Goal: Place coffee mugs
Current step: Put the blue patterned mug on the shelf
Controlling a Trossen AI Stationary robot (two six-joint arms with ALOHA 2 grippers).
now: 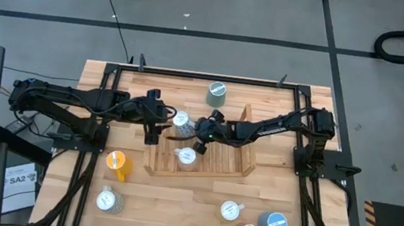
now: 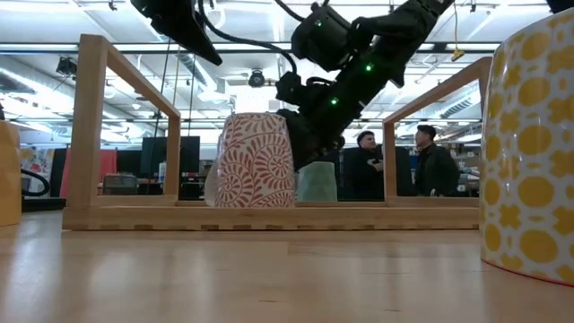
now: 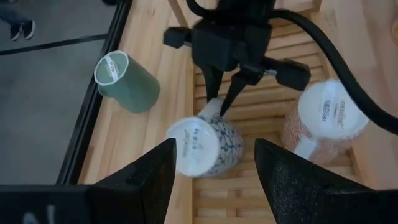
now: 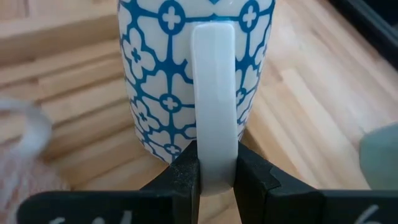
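Glossy glazed ceramic mug; matt slatted wood rack; butcher-block wood table.

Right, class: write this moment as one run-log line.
right gripper: shut on blue-patterned mug handle, mug upside down on wooden rack | left gripper: open, hovering over it | red-patterned mug: on rack

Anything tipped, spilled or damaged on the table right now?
Nothing stands out. The blue-patterned mug sits upside down on the wooden rack, held by its handle in the right claw; the red-patterned mug beside it is upside down too.
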